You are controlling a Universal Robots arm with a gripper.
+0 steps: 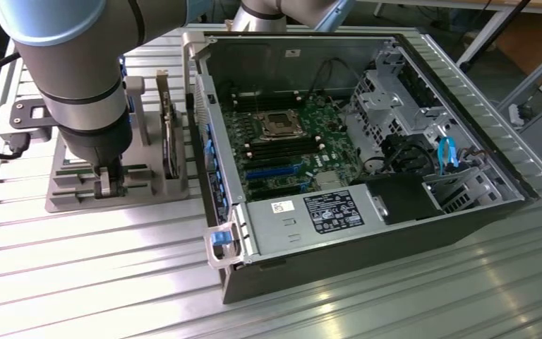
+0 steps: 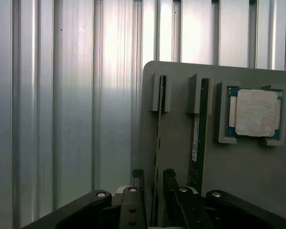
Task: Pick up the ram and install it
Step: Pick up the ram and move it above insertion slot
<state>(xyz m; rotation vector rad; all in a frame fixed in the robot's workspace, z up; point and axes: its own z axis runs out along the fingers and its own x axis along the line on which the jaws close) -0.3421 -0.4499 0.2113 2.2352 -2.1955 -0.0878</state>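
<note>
The ram [image 2: 158, 138], a thin green stick seen edge-on, stands in a slot of the grey holder [image 2: 238, 176]. My gripper [image 2: 154, 192] is down over its near end, with one black finger on each side not yet closed on it. A second stick [image 2: 196, 138] stands in the neighbouring slot. In the exterior view my gripper [image 1: 107, 185] reaches down into the holder [image 1: 68, 201] at that view's left, beside the open computer case [image 1: 497, 205]. The motherboard [image 1: 295, 152] with its dark memory slots lies inside the case.
A square silver processor [image 2: 255, 113] rests in a pocket of the holder. A dark expansion card [image 1: 169, 134] stands on edge between my arm and the case wall. The table [image 1: 82, 282] is ribbed aluminium. Cables and drive cages fill the case's right side.
</note>
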